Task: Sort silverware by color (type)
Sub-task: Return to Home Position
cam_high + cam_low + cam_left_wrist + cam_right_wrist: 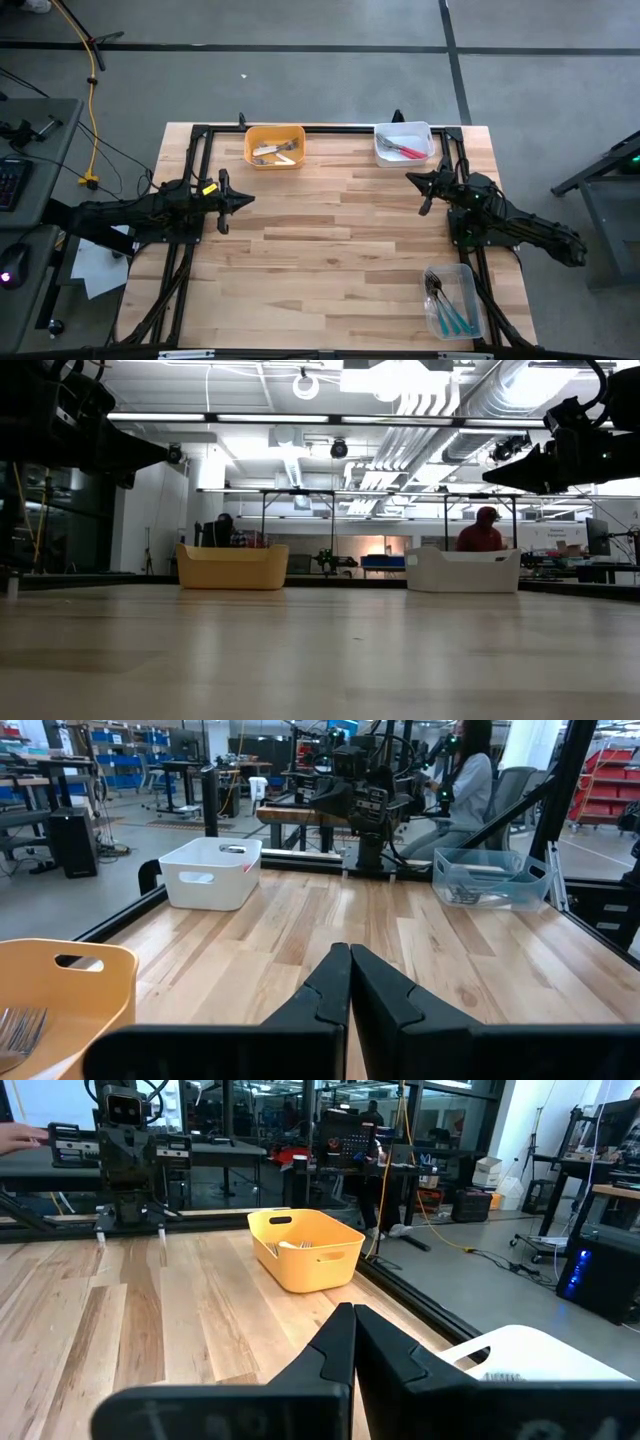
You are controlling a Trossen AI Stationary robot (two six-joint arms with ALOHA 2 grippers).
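Yellow bin, white bin, clear bin holding teal-handled forks, striped pale wood table.

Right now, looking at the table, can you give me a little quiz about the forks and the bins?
1. True or false: the pink-handled forks lie in the yellow bin.
2. Which bin holds the blue-handled forks? A yellow, B white, C transparent.
3. Fill in: the left gripper and the right gripper are both ___ and hold nothing.
Key: 1 false: they lie in the white bin; the yellow bin holds white-handled forks. 2 C, the transparent bin. 3 shut.
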